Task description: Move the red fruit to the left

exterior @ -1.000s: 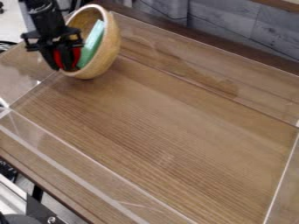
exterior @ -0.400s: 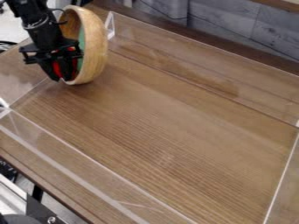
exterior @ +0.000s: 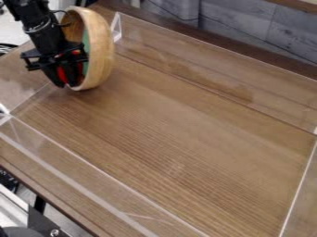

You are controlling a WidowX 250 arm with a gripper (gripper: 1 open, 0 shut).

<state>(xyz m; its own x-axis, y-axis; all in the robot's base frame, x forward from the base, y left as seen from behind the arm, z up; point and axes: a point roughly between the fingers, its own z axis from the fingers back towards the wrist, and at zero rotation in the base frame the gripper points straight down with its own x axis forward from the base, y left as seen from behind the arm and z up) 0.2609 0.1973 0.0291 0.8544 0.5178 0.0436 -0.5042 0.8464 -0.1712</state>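
You see only the lower end of your arm (exterior: 37,23) at the top left: a slim, dark column, black with some pale, glossy highlights. It widens into a blocky black wrist housing, from which short black struts splay out to either side like small brackets. Below hangs the gripper (exterior: 65,67), also black, its fingers (exterior: 56,70) thin and dark with red showing between them. Any screws, cables or markings are too small and blurred for you to make out
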